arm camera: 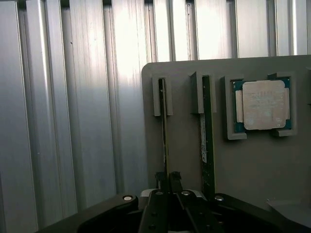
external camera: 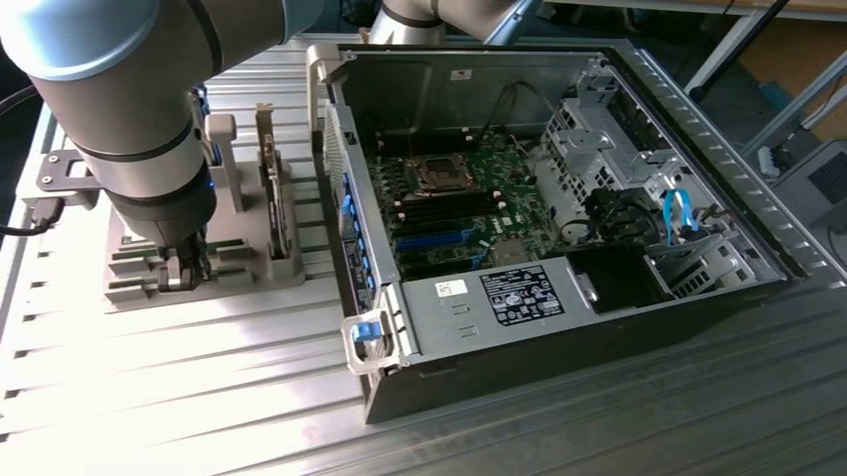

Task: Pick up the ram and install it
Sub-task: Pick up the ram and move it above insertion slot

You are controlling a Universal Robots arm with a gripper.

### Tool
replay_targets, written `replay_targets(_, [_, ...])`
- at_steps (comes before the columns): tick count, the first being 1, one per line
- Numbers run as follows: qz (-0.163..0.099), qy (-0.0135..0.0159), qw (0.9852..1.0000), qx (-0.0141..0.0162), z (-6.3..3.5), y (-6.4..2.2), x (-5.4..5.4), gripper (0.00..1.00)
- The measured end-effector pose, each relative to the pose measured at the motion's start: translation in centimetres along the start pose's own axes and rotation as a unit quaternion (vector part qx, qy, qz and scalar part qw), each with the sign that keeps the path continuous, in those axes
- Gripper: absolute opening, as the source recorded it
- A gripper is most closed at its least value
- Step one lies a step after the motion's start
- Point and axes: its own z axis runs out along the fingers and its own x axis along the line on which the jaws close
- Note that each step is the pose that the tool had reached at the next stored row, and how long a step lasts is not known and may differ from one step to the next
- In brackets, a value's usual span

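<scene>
Ram [arm camera: 165, 141], on edge in grey holder [arm camera: 184, 160] slot: my gripper [arm camera: 167, 178] narrow, pinching one end. Second stick [arm camera: 208, 145] just beside, processor [arm camera: 263, 104] past it. Open computer case [external camera: 556, 198] on tabletop [external camera: 159, 397].

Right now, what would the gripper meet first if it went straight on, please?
The ram, standing on edge in the grey holder; the gripper looks closed on it, with the holder's base just behind.

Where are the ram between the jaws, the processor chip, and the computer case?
ram [arm camera: 165, 141], wrist view, on its thin edge facing the camera, midway along.
processor chip [arm camera: 263, 104], wrist view, centre of its silver lid.
computer case [external camera: 556, 362], exterior view, on its dark outer side wall.
</scene>
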Motion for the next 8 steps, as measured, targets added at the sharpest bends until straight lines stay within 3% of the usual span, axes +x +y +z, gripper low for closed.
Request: replay_targets(8, [0.000,-0.0001,1.0000,0.0000,-0.42,0.00,-0.01,0.13])
